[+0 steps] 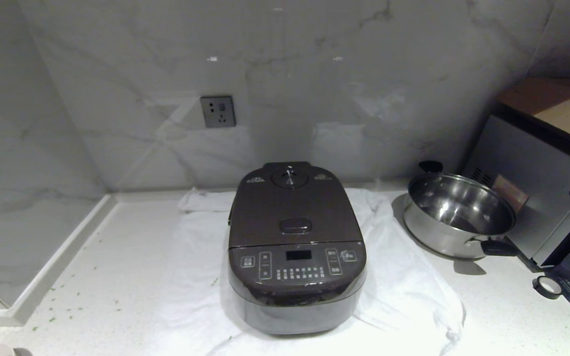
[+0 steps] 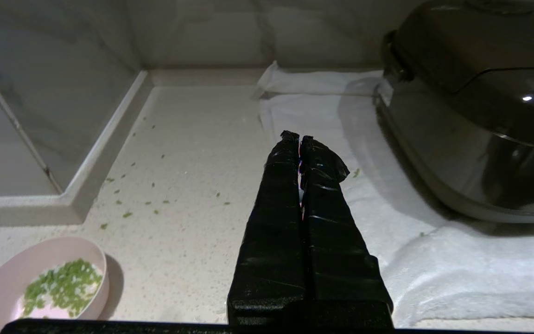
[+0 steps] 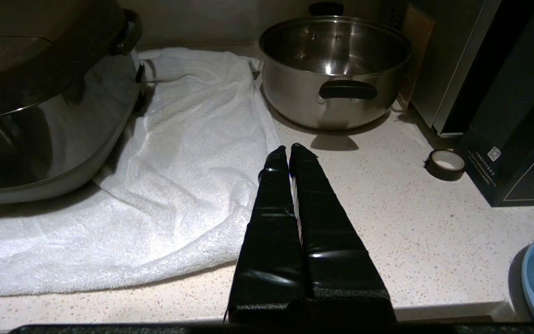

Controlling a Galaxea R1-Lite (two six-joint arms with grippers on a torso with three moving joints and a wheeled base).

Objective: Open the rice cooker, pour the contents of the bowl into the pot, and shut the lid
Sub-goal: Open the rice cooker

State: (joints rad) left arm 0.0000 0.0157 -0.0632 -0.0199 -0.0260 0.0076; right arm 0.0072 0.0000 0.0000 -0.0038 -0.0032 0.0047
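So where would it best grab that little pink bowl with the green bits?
Probably by the rim of the bowl, left gripper coming from above on its cooker-facing side: it sits upright and open, its thin wall is pinchable, and the green bits stay inside.

- My head view is bright; the white towel (image 1: 403, 296) nearly blows out.
- Both wrist views are dimmer, with glints on the rice cooker (image 2: 480, 116).
- All views sharp.

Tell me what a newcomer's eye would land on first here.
The dark brown rice cooker, lid shut, sits mid-counter on a white towel. To its right stands a shiny steel pan. Left of the cooker, near the counter's front edge, is a pink bowl of green bits.
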